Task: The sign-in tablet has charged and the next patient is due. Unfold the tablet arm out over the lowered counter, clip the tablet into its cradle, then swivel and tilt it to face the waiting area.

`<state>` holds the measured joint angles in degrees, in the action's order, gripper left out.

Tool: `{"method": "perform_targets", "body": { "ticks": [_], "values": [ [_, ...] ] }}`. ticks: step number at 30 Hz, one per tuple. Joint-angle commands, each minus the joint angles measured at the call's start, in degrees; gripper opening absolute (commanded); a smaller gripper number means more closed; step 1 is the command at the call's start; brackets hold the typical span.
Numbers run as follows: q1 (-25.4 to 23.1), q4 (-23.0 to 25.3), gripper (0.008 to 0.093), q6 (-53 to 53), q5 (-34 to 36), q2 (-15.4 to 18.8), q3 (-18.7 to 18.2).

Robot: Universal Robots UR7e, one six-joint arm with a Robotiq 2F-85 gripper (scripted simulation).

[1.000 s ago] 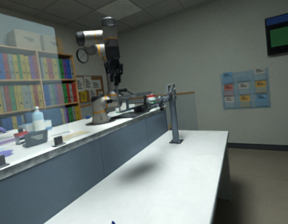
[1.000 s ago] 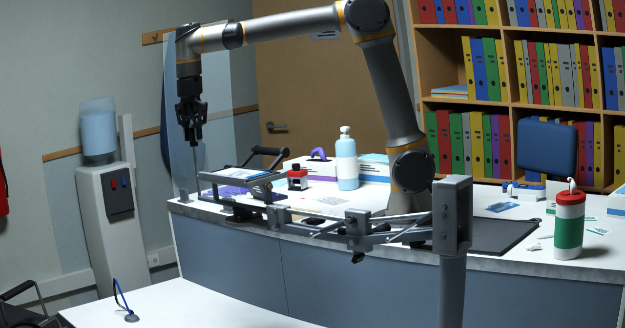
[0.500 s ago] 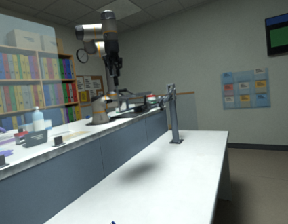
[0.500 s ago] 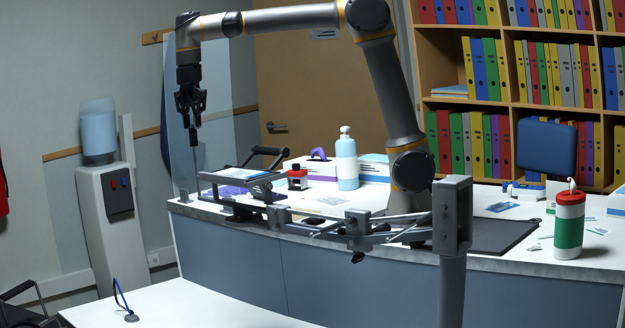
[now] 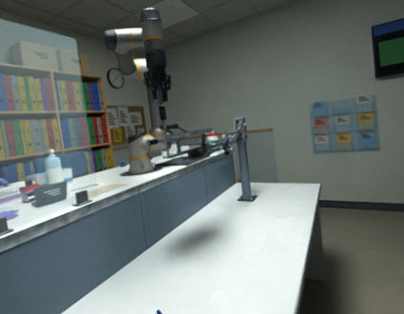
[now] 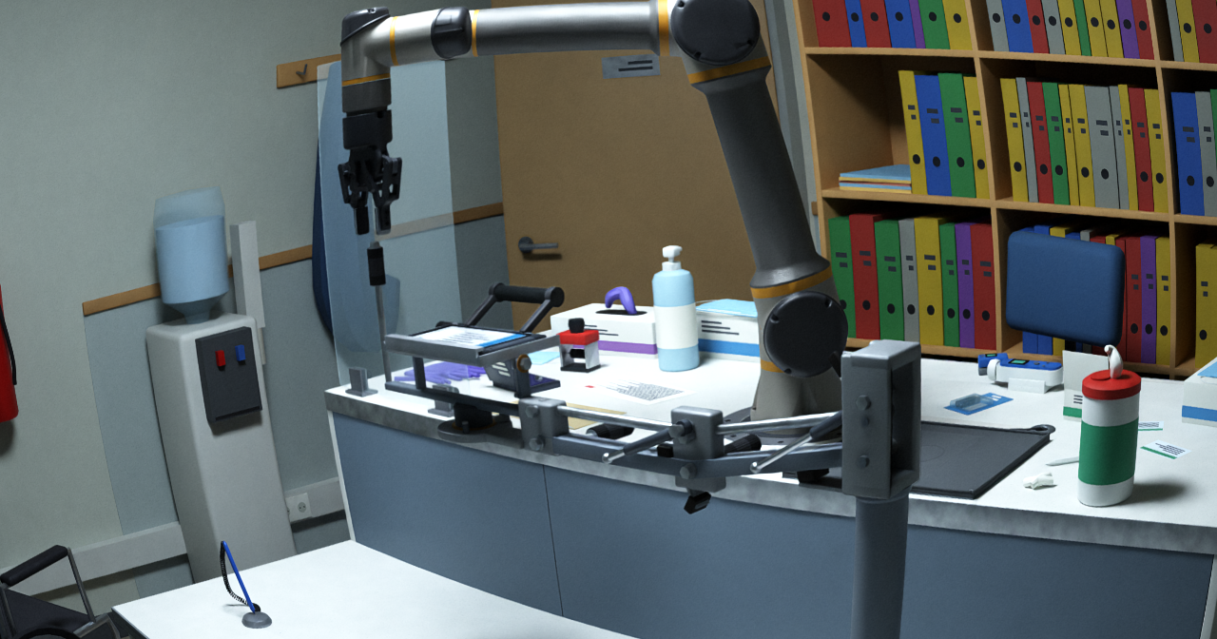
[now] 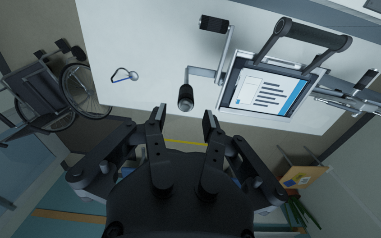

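Over the lowered white counter the grey tablet arm (image 6: 681, 440) stretches out from its post (image 6: 879, 465), ending in a cradle that carries the tablet (image 7: 267, 91) lying screen-up with a lit blue-and-white page. A black looped handle (image 7: 307, 34) rises from the cradle's far side. A thin rod with a black knob (image 6: 375, 263) stands up at the cradle's outer end, and a second ribbed knob (image 7: 214, 23) sticks out sideways. My gripper (image 6: 370, 227) hangs straight above the upright knob (image 7: 185, 97), a short way clear of it. It is open and holds nothing.
A tissue box with a purple glove (image 6: 606, 325), a sanitiser bottle (image 6: 675, 312) and a red stamp (image 6: 579, 346) sit on the high desk behind the cradle. A wheelchair (image 7: 47, 91) stands beyond the low counter's end. A tethered pen (image 6: 238, 589) rests on the low counter.
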<state>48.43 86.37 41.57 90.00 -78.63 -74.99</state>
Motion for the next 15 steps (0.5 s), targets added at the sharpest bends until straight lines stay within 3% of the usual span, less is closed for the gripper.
{"method": "perform_targets", "body": {
  "ticks": [1, 6, 15],
  "values": [
    [0.0, 0.0, 0.056, 0.0, 0.0, 0.0, 0.0],
    [0.0, 0.0, 0.052, 0.0, 0.0, 0.0, 0.0],
    [0.0, -0.2, 0.052, 0.0, 0.0, 0.0, 0.2]
  ]
}}
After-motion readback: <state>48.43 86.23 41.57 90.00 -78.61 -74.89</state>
